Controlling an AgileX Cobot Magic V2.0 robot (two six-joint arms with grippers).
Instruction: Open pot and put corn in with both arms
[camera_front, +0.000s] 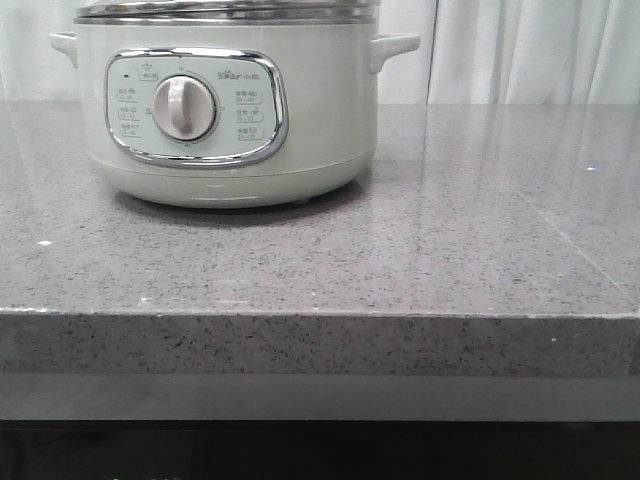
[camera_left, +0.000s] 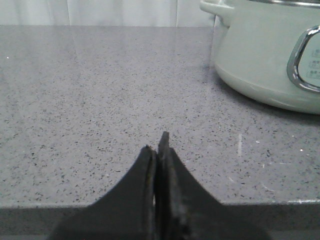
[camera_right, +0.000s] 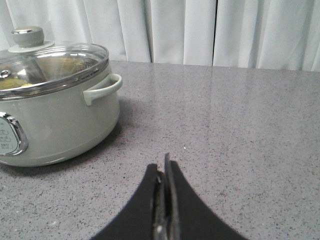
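The pale grey-green pot (camera_front: 320, 110) stands at the back left of the counter, its white dial (camera_front: 184, 108) facing me. Its steel-rimmed glass lid (camera_right: 50, 65) with a grey knob (camera_right: 27, 36) sits closed on it. Something yellowish shows dimly through the glass (camera_right: 65, 64); I cannot tell whether it is the corn. No corn lies on the counter in any view. My left gripper (camera_left: 159, 142) is shut and empty, low over the counter's front edge, left of the pot (camera_left: 260, 55). My right gripper (camera_right: 162, 162) is shut and empty, right of the pot (camera_right: 55, 120). Neither gripper shows in the front view.
The grey speckled stone counter (camera_front: 450, 230) runs wide to the right of the pot and ends in a thick front edge (camera_front: 320, 345). A white curtain (camera_right: 200, 30) hangs behind the counter. The pot's side handle (camera_right: 102, 89) sticks out toward the right arm.
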